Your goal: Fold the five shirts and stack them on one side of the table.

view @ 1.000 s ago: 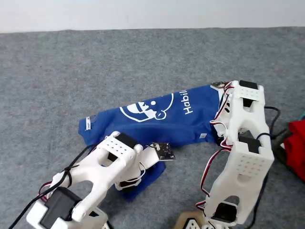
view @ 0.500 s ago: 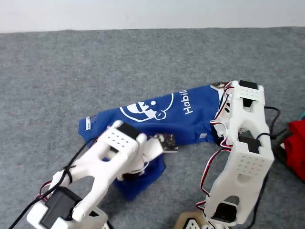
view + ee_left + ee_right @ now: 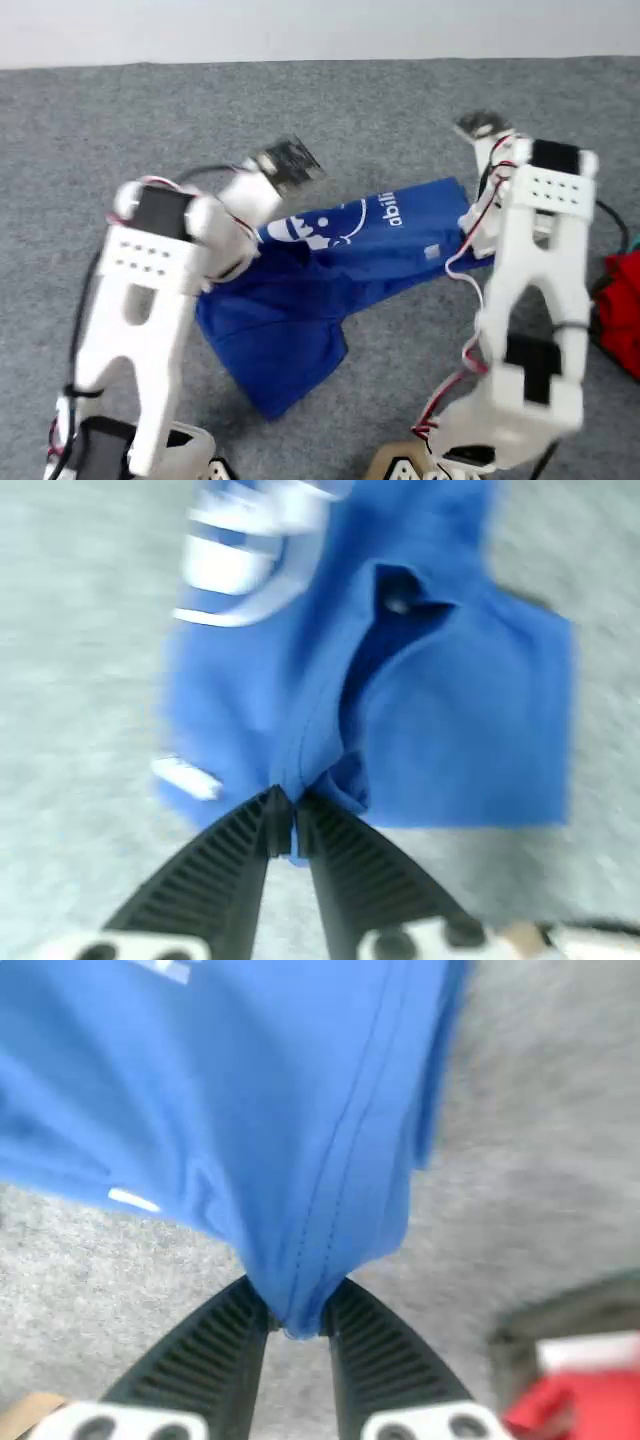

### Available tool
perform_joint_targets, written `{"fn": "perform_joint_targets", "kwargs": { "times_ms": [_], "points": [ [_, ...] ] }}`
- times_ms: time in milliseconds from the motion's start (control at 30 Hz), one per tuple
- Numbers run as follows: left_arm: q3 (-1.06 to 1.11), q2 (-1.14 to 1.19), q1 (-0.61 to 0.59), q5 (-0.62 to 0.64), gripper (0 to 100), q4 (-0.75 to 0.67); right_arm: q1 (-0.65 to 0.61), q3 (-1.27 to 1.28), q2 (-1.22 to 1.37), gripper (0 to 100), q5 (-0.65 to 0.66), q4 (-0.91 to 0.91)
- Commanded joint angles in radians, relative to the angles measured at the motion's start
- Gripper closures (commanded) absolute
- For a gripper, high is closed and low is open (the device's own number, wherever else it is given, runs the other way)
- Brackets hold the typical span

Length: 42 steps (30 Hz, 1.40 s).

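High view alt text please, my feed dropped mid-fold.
A blue shirt with a white print is held across a grey table by two white arms: the left arm grips its left end, the right arm its right end. A red cloth lies at the picture's right edge.

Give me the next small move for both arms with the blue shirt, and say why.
Probably spread the two arms a little and keep raising them to lift the cloth off the table. The left gripper and the right gripper are each shut on an edge of the blue shirt, which sags between them, with its near part lying creased on the table.
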Motion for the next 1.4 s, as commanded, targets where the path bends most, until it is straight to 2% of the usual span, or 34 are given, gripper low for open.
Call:
{"fn": "perform_joint_targets", "kwargs": {
  "times_ms": [0,233,333,467,633,733,933,1100,1367],
  "points": [
    [-0.180,-0.077,-0.057,0.000,100,0.028,-0.005,-0.041,-0.300,98.8,0.040,0.005],
    [-0.443,-0.147,-0.064,0.144,100,-0.018,-0.010,-0.041,-0.673,98.7,0.069,-0.019],
    [-0.519,-0.189,-0.064,0.169,100,-0.048,-0.008,-0.041,-0.797,98.7,0.069,-0.018],
    [-0.625,-0.267,-0.057,0.164,100,-0.084,0.036,-0.040,-0.964,98.7,0.069,-0.033],
    [-0.723,-0.361,-0.057,0.163,100,-0.161,0.173,-0.040,-1.118,98.7,0.097,-0.077],
    [-0.765,-0.410,-0.057,0.158,100,-0.238,0.209,-0.040,-1.182,98.7,0.095,-0.097],
    [-0.820,-0.468,-0.058,0.031,100,-0.371,0.216,-0.040,-1.279,98.7,0.097,-0.090],
    [-0.840,-0.496,-0.063,0.021,100,-0.373,0.216,-0.037,-1.340,98.7,0.098,-0.088],
    [-0.834,-0.514,-0.063,0.021,100,-0.235,0.214,0.037,-1.330,98.7,0.138,-0.101]
  ]
}}
